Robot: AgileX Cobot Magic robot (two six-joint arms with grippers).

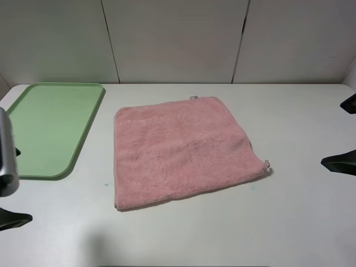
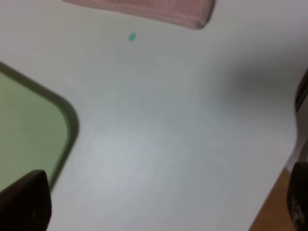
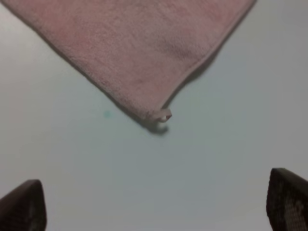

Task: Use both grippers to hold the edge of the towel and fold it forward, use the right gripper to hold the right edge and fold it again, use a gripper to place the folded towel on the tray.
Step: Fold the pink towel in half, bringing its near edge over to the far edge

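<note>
We see the towel (image 1: 183, 153) spread flat and unfolded on the white table (image 1: 300, 222), about the middle of the scene and turned a little, so that its right near corner points toward the right side. A small white label (image 1: 193, 98) sits on its far edge, and a small loop (image 1: 267, 165) sticks out at the right near corner. The edge of the towel (image 1: 183, 196) on the near side lies flat on the table, with nothing touching it.

The tray (image 1: 50, 130) lies to the left of the towel, apart from it, with a strip of bare table between them. A tiny green speck (image 1: 106, 184) marks the table just off the towel's left near corner.

We find the left gripper (image 1: 16, 186) at the left edge of the scene, near the tray's near end. In its wrist view its jaws stand wide, one dark finger (image 2: 24, 202) over the tray's rounded corner (image 2: 62, 110), and they hold nothing; the towel's corner (image 2: 192, 14) shows well beyond.

The right gripper (image 1: 344, 133) hovers at the right edge, apart from the towel. Its wrist view shows the jaws spread wide and empty, with the loop (image 3: 163, 115) and the towel's corner (image 3: 144, 57) ahead of the fingers (image 3: 21, 207).
</note>
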